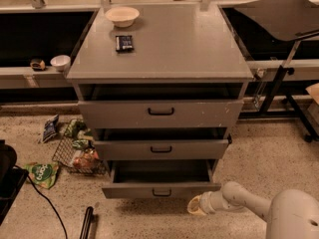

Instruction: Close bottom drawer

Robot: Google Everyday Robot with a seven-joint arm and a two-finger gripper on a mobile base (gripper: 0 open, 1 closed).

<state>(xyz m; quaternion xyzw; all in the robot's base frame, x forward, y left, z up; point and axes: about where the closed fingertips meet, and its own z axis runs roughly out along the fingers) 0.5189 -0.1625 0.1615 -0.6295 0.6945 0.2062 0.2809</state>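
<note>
Arm (251, 202): smooth white tubular segments with rounded, bulbous joint housings. Gripper (196, 206): cream-coloured, at arm's end, close above floor (271, 156).

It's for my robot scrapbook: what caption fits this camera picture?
The robot's claw, low near the floor, in front of the right end of the open bottom drawer.

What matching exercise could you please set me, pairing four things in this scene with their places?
Things:
1. bottom drawer
2. bowl
3. gripper
4. wire basket

Places:
A. on the floor, left of the cabinet
B. pulled out, lowest of three
C. back left of the cabinet top
D. low, just off the bottom drawer's right front corner

Pairs: 1-B; 2-C; 3-D; 4-A.
</note>
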